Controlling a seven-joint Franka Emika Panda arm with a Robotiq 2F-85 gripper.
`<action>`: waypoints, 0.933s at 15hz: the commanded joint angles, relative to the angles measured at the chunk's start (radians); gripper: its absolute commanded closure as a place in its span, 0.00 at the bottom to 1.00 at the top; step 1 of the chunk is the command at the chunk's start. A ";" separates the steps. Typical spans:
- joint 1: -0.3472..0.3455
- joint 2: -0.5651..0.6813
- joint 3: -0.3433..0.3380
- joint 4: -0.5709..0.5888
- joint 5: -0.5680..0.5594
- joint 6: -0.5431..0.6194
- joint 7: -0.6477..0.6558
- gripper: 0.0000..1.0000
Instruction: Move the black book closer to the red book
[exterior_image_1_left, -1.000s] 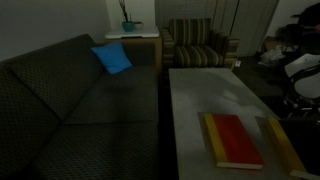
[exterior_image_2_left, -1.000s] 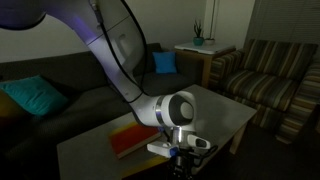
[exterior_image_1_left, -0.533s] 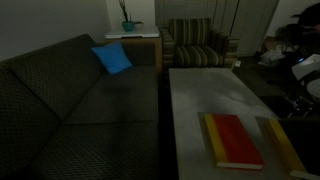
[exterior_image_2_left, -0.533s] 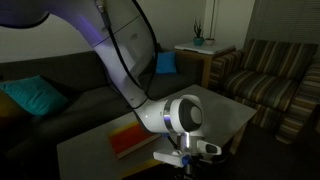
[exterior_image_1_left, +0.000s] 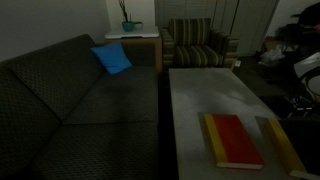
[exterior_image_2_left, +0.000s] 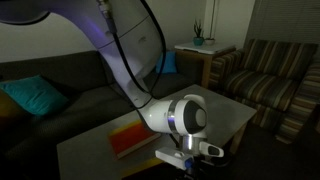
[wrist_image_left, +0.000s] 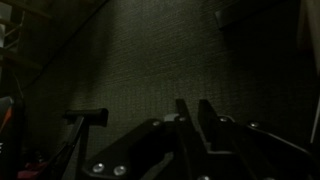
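Picking out the red book (exterior_image_1_left: 236, 140) flat on the pale surface (exterior_image_1_left: 200, 90) in an exterior view, yellow along its spine side. Near it but apart, with a bare strip of surface between: the black book (exterior_image_1_left: 283, 146), yellow strip toward the red one, partly cut off by the frame. Over to the white arm (exterior_image_2_left: 186, 116), bent low at the surface's near edge, just beside the red book. On to the gripper (wrist_image_left: 193, 104) in the wrist view: fingers close together, too dark to call clenched or released. Behind, a dark sofa (exterior_image_1_left: 80, 110) with a blue cushion (exterior_image_1_left: 112, 58).
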 joint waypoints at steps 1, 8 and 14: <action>-0.013 0.000 0.042 0.011 -0.034 -0.015 -0.017 1.00; 0.087 0.001 0.003 -0.015 0.137 0.009 -0.214 1.00; 0.093 0.002 0.042 -0.019 0.203 0.009 -0.400 1.00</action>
